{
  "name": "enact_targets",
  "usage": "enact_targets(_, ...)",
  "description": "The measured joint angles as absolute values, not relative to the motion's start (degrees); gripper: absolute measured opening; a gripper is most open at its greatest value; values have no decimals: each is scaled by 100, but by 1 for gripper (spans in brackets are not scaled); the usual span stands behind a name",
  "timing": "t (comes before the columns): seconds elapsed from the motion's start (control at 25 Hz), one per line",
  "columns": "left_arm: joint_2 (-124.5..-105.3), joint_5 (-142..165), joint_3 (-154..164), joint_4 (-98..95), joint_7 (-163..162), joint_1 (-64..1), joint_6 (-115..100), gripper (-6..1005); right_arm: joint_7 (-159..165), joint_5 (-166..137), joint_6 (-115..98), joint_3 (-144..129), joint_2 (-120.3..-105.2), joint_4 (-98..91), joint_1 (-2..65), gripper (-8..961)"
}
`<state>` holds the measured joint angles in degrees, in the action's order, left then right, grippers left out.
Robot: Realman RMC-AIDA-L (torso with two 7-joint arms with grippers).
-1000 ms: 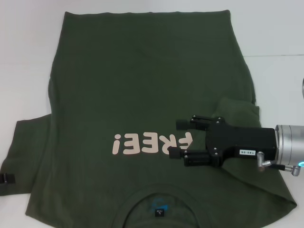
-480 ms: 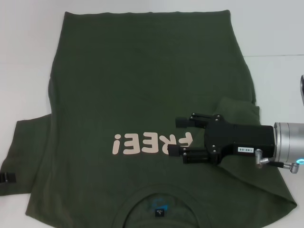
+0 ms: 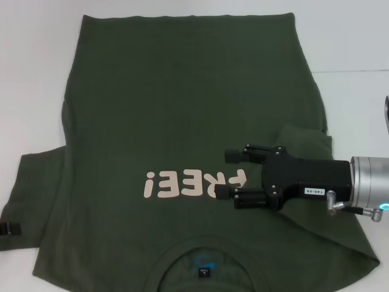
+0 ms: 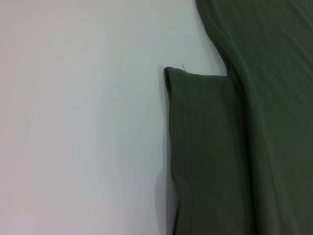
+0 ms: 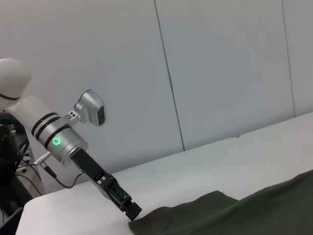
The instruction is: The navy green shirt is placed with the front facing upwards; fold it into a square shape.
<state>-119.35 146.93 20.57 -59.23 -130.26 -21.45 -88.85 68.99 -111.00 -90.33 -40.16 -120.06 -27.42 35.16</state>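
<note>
Jaws parted and holding nothing, our right gripper (image 3: 227,174) hovers over the navy green shirt (image 3: 182,103) (left gripper (image 3: 8,229) at the left sleeve hem, grip unclear).

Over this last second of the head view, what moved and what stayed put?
The right gripper slid slightly further over the navy green shirt, toward the print; its open fingers hold nothing. The left gripper at the sleeve edge barely shifted. The shirt lies as before, right sleeve folded in.

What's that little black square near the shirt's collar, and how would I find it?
Start with the big navy green shirt spread over the white table. Follow the pink "FREE!" print toward the near edge to the curved neckline. The small black neck label sits inside it, the only black patch on the cloth.
</note>
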Motion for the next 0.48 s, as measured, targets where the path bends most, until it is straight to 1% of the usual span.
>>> enact_targets(0.48, -11929, 14696, 2057, -5924, -13026, -2128, -8812, 847, 6899, -11101, -9035, -4015, -12005, -2733, 3516, 863)
